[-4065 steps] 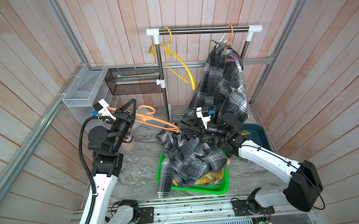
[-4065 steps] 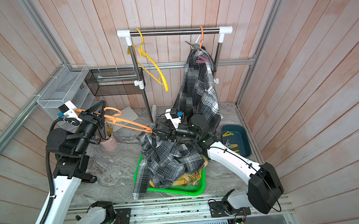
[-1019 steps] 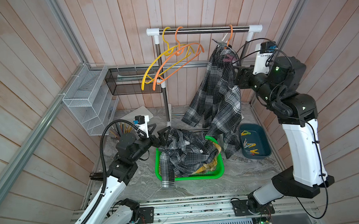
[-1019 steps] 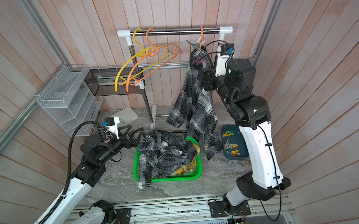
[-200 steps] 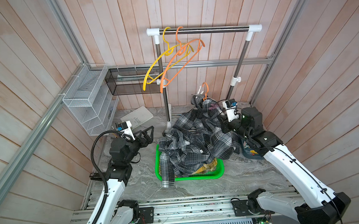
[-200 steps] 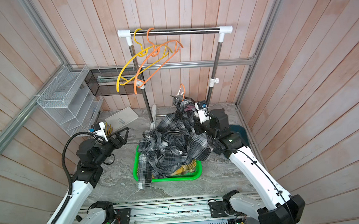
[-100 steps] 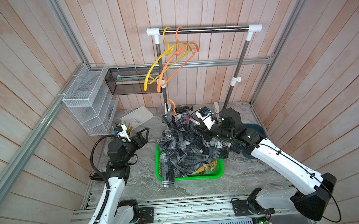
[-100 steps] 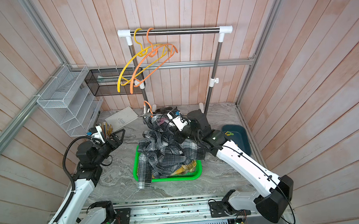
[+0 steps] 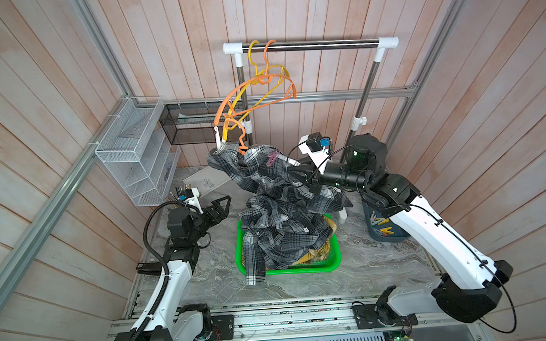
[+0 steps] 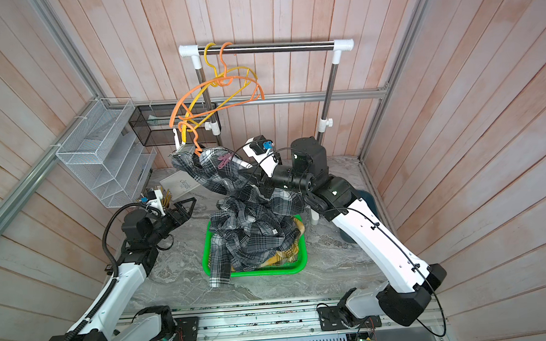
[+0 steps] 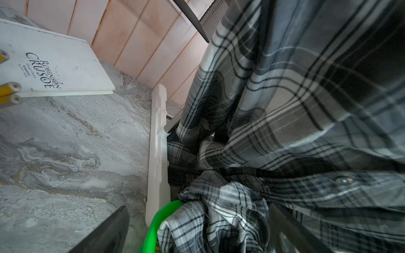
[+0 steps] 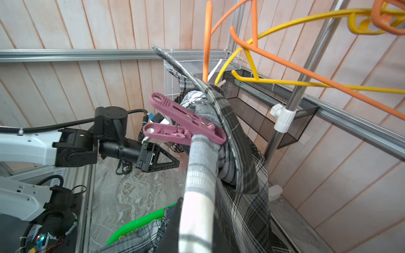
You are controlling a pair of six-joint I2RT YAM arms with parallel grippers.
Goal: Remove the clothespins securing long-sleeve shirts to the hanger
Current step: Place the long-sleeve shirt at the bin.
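Across the top of both top views runs the rail (image 9: pixel 310 44). It carries two bare hangers (image 9: pixel 260 82), orange and yellow, whose lower ends dip close to the collar of the grey checked shirt (image 9: pixel 259 170) that I hold up at centre frame. Below it sits the green basket (image 9: pixel 289 270), heaped with a second checked shirt (image 9: pixel 278 238) over a yellow shirt (image 9: pixel 314 255). A book (image 9: pixel 206 182) and a wire rack (image 9: pixel 130 159) lie toward the left, and a blue bin (image 9: pixel 394 239) of pegs at the right is partly hidden by my right arm. My right pincer (image 9: pixel 299 176) is closed on the raised shirt, its fingers half buried in cloth, clamping a fabric-wrapped bar that looks like the hanger's arm. An orange hook (image 9: pixel 241 137) pokes out of the collar. The mauve clothespin (image 12: pixel 184 129) bites that wrapped bar just beyond my grip, at the centre of the right wrist view. My left pincer (image 9: pixel 219 206) stands wide open and empty, left of the basket, near the shirt but apart from it.
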